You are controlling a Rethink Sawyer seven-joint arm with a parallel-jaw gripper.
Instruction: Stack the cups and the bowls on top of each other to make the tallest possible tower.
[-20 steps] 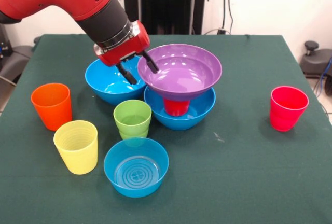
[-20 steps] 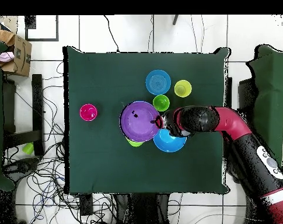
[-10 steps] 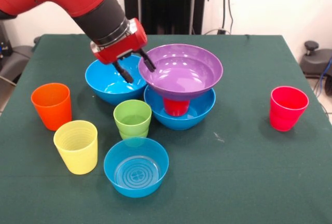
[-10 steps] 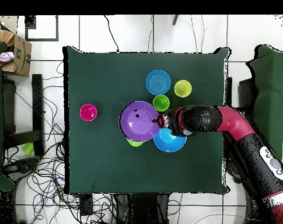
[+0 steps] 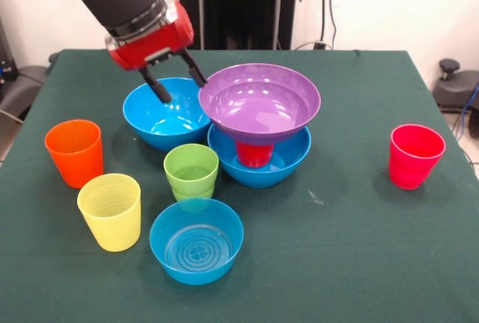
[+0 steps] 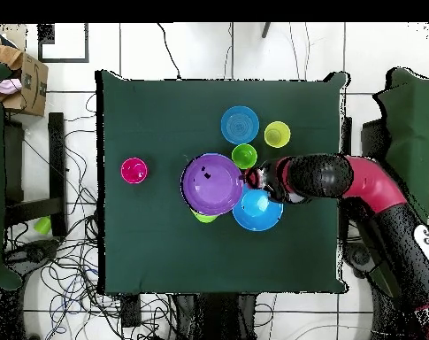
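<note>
Gripper: you see the gripper hanging over the rim of the spare large blue bowl, its two black fingers spread apart with nothing between them.

Tower: it stands near the middle of the table. You can read a large blue bowl at the base, a red cup upright inside it, and the purple bowl sitting mouth-up on that cup.

Key relation: the purple bowl's rim lies just beside the finger nearer the tower; touching or apart, you cannot tell. In the front view, the open jaws sit on its left, at about rim height.

Loose cups: the orange cup and the yellow cup stand toward the left edge in the front view. The light green cup stands close in front of the tower. The pinkish-red cup is well apart, toward the right edge.

Loose bowls: the small blue bowl with the ringed bottom lies toward the near edge in the front view. A green rim peeks out from under the purple bowl in the overhead view.

Progress: judge the tower three pieces high, with a cup the likely next piece.

Risk: a sideways brush on the wide purple rim could tip it off its narrow red support.
</note>
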